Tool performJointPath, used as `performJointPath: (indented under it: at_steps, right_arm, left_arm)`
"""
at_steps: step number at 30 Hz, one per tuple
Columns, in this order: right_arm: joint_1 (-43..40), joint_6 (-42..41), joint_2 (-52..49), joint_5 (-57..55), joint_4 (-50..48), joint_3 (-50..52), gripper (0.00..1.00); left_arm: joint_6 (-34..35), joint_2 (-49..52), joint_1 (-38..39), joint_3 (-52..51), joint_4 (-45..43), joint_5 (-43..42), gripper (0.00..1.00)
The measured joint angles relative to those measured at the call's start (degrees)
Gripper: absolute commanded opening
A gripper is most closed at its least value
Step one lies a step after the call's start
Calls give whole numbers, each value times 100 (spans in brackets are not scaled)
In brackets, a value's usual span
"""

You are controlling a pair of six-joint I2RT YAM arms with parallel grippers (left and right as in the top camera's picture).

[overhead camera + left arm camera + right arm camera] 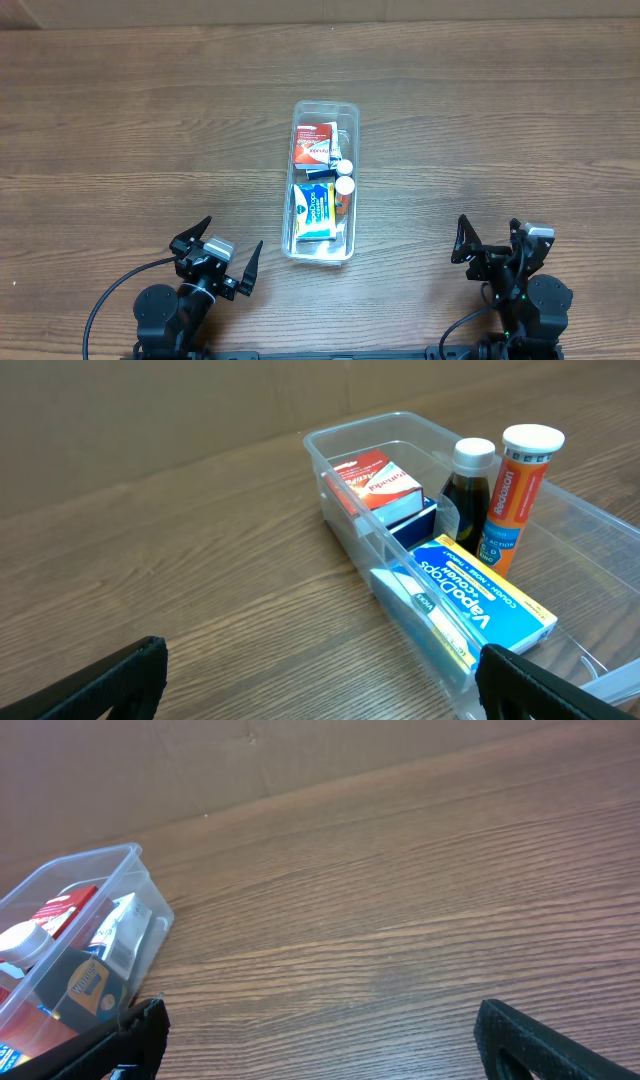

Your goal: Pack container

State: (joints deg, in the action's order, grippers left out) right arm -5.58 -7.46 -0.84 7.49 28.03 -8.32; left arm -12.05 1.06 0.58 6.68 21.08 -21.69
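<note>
The clear plastic container (pixel 296 240) stands lengthwise at the table's middle. It holds a red and white box (pixel 313 142), a dark bottle with a white cap (pixel 347 167), an orange tube with a white cap (pixel 344 187) and a blue and yellow box (pixel 315 210). The container (pixel 345 545) and these items also show in the left wrist view, and the container (pixel 130 860) shows at the left of the right wrist view. My left gripper (pixel 219 255) is open and empty near the front edge, left of the container. My right gripper (pixel 490 245) is open and empty at the front right.
The wooden table (pixel 150 120) runs out on all sides around the container. A brown wall or board (pixel 200 760) stands behind the far edge in the right wrist view.
</note>
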Motion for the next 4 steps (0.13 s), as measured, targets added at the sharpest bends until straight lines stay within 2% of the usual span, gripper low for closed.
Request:
performJointPath:
  at_steps: [4]
  right_arm:
    - [0,-2,0,0,0,0,100]
  left_arm:
    - [0,0,0,0,0,0,100]
